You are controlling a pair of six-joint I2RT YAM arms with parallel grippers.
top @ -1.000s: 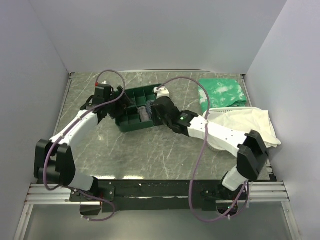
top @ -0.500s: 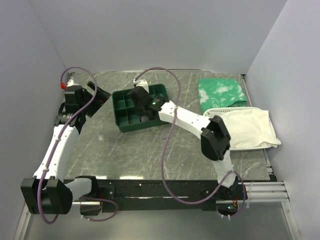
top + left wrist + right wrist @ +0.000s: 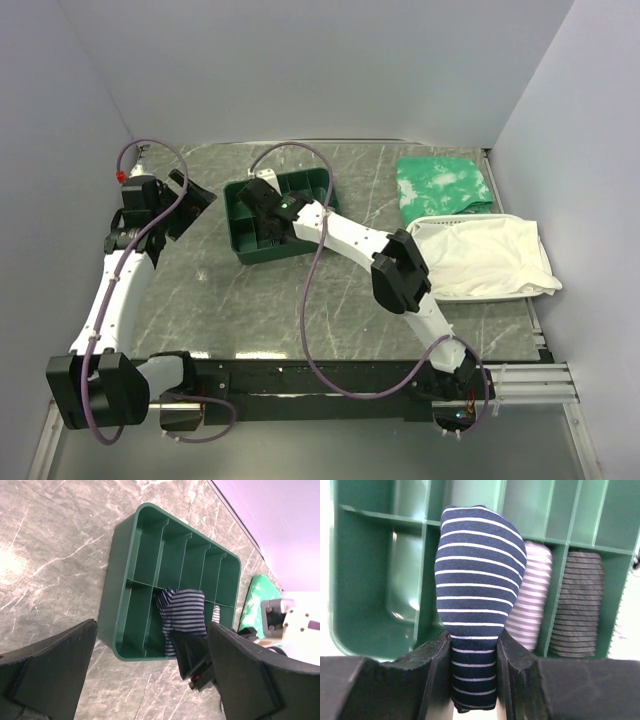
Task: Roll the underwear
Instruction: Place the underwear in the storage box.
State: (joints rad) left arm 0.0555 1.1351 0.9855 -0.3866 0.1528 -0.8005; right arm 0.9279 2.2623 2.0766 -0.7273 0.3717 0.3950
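Task item: the rolled dark navy-blue fabric underwear with fine light stripes [image 3: 477, 600] is hanging over the dark green plastic divided tray [image 3: 350, 630], pinched at its lower end.
Right gripper [image 3: 474, 647]: its two black fingers are pressing on the underwear from both sides. Most of the roll is projecting beyond the fingertips.
Placement: in the right wrist view, the underwear is covering a compartment divider, with a lilac-and-white striped fabric roll [image 3: 532, 600] just beside it at 3 o'clock. Whether it is touching the tray floor cannot be told.
Neighbouring contents: a grey striped fabric roll [image 3: 577, 605] is sitting in the compartment at 3 o'clock of the lilac roll.
Left gripper [image 3: 152, 645]: its fingers are standing spread wide, holding nothing, well apart from the tray. In the top view it is hanging at 9 o'clock of the tray.
Tray location: the tray is resting on the grey marbled table [image 3: 260, 300], at 11 o'clock of the table's centre.
Other cloths: a green-and-white mottled cloth [image 3: 445, 185] is lying at 2 o'clock of the table's centre. A large white cloth [image 3: 490, 255] is lying at 3 o'clock.
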